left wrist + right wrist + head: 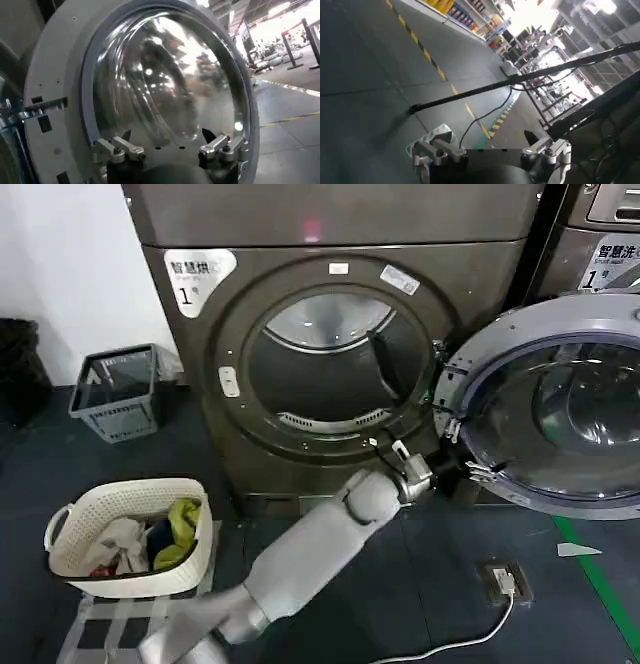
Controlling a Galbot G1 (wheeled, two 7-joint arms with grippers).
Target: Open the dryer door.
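The dryer door [560, 409], rigid and hinged, we judge best pushed at its grey rim beside the spread left tool [432, 467].

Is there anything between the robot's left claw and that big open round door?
No. In the left wrist view the open left gripper faces the dryer door with bare air between.

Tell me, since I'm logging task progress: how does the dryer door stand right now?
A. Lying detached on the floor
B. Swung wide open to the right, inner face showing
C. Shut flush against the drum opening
B: the dryer door hangs swung open, grey inner face showing, with the left gripper at its lower edge and the drum opening exposed.
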